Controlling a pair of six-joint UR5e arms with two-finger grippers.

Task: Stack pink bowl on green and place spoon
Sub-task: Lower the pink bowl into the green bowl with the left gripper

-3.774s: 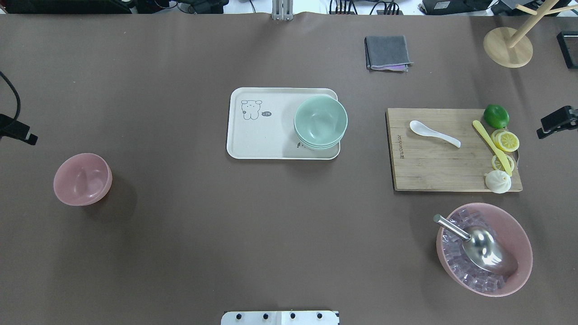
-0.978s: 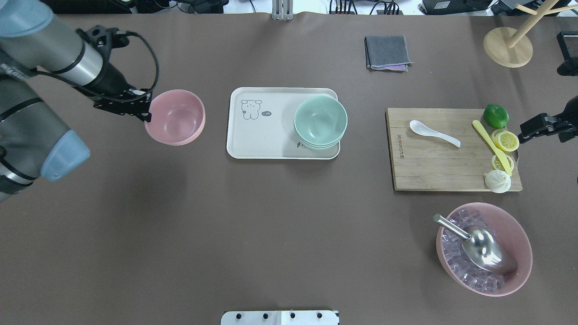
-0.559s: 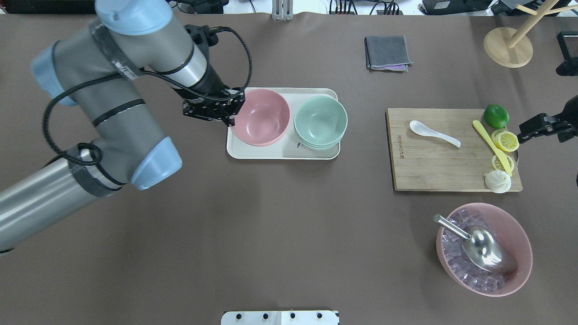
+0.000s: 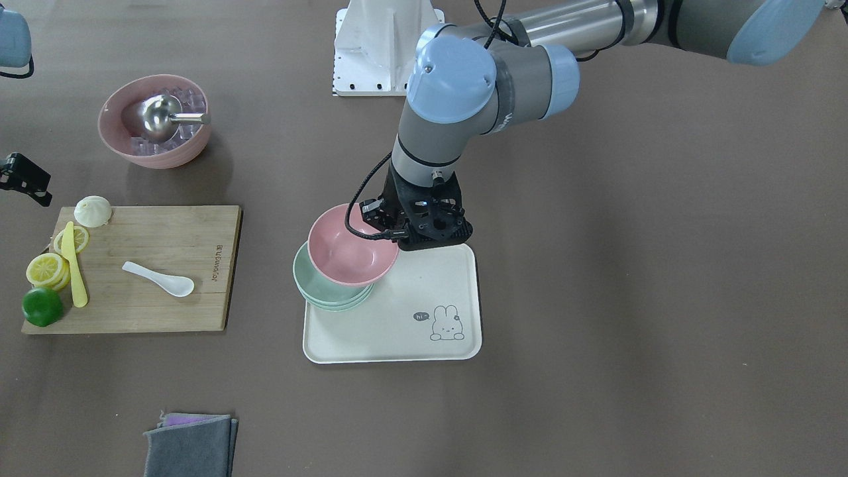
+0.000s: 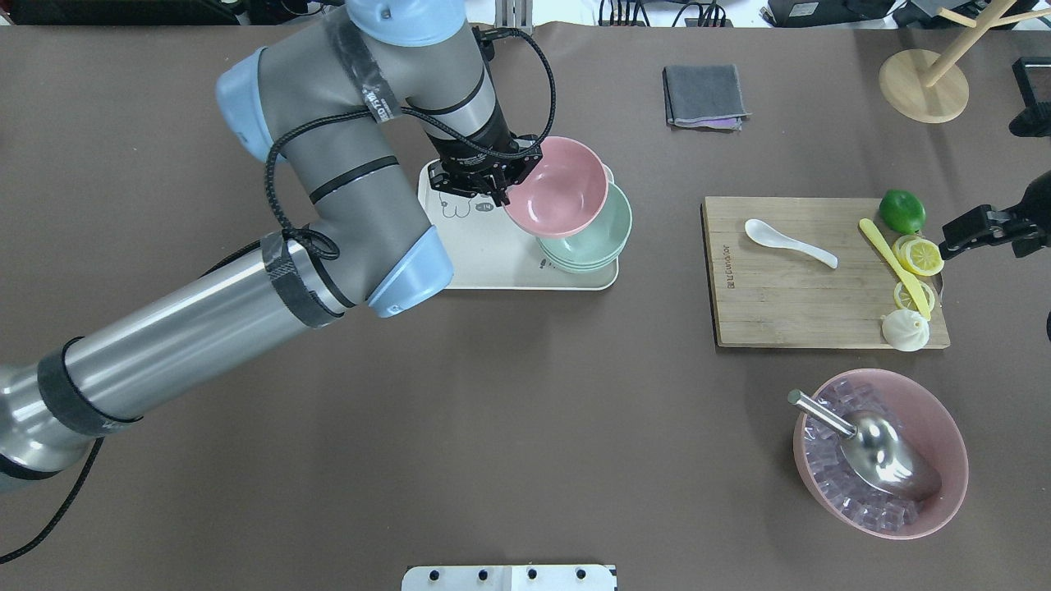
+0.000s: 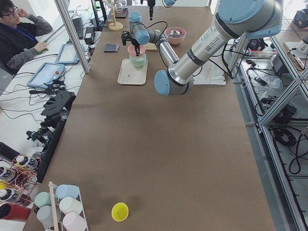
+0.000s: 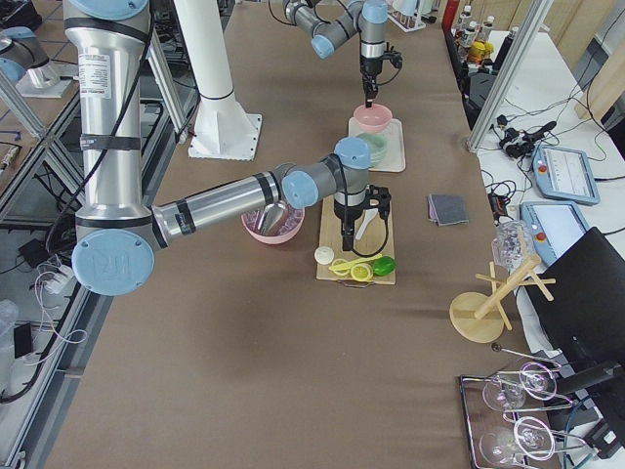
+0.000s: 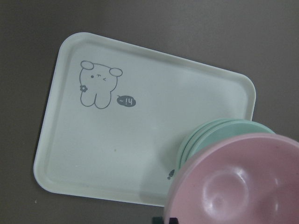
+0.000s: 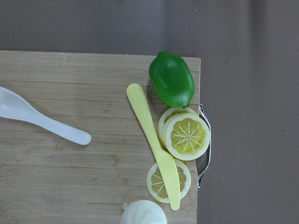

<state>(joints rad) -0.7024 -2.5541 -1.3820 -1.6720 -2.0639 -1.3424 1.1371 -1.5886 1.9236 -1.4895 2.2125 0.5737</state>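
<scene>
My left gripper (image 5: 502,187) is shut on the near-left rim of the small pink bowl (image 5: 557,187) and holds it in the air, partly over the stack of green bowls (image 5: 595,240) on the white tray (image 5: 480,254). From the front, the pink bowl (image 4: 351,246) overlaps the green stack (image 4: 317,291); in the left wrist view the pink bowl (image 8: 233,182) covers part of it (image 8: 217,135). The white spoon (image 5: 788,242) lies on the chopping board (image 5: 780,304). My right gripper (image 5: 956,238) hovers over the board's right end; its jaws are open.
On the board's right end lie a lime (image 5: 901,211), lemon slices (image 5: 921,256), a yellow knife (image 5: 893,264) and a bun (image 5: 905,330). A larger pink bowl with ice and a metal scoop (image 5: 883,451) sits front right. A grey cloth (image 5: 704,96) and wooden stand (image 5: 924,82) are at the back.
My left arm has carried the pink bowl to the right, from the table left of the tray to over the green stack. The right arm has moved slightly toward the board.
</scene>
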